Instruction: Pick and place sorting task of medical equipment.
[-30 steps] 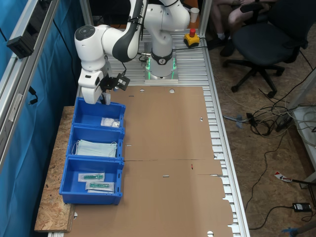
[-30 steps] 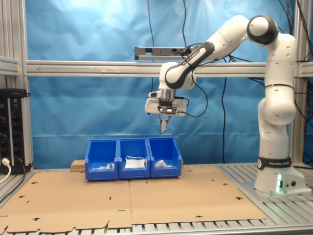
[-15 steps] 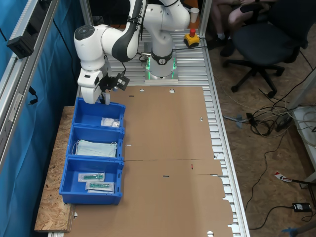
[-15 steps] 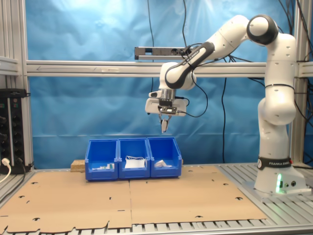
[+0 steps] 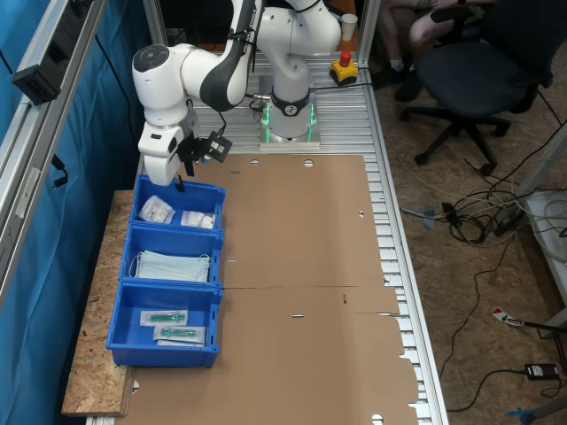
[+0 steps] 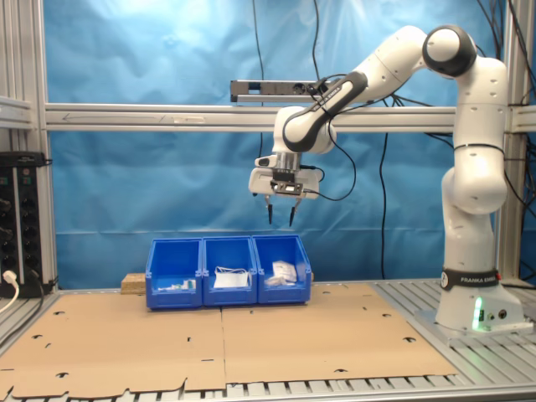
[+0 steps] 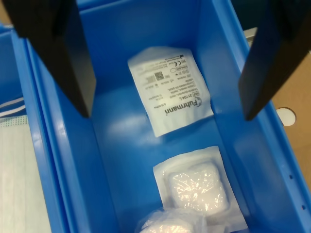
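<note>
In the first exterior view my gripper hangs open over the blue bin nearest the robot base. A white sachet lies in that bin beside another white packet. The second exterior view has the gripper open, well above the bin, with a sachet lying inside. Looking down through the wrist view, a flat printed sachet lies on the bin floor below the spread black fingers. A padded packet lies next to it. Nothing is between the fingers.
Three blue bins stand in a row at the cardboard sheet's edge. The middle bin holds pale blue face masks, the last one clear packets with green parts. An office chair and floor cables lie beyond the table.
The gripper has gone from shut to open, and a white sachet now lies in the bin below it where none lay before. The arm has barely moved.
</note>
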You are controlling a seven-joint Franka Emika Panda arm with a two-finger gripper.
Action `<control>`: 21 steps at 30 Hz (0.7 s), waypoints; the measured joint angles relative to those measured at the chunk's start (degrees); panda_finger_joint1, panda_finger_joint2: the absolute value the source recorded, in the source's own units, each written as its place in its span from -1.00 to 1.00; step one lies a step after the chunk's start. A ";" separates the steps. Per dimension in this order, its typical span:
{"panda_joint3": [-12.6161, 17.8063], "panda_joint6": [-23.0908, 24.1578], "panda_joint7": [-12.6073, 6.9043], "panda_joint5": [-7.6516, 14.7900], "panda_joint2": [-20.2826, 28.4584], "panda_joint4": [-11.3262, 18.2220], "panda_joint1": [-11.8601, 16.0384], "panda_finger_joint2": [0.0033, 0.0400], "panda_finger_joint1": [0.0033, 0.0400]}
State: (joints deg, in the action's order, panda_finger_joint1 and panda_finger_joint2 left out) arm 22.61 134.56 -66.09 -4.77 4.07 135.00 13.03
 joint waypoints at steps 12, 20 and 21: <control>0.04 -0.28 0.15 0.00 0.93 0.00 -1.63 0.97 0.97; -1.63 -3.84 0.15 0.00 5.16 0.01 -5.99 0.99 0.99; -2.03 -4.55 0.16 0.00 5.87 0.01 -6.61 0.99 0.99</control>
State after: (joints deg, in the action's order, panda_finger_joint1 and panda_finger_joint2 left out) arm 20.57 130.01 -65.93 -4.77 9.94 135.01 6.42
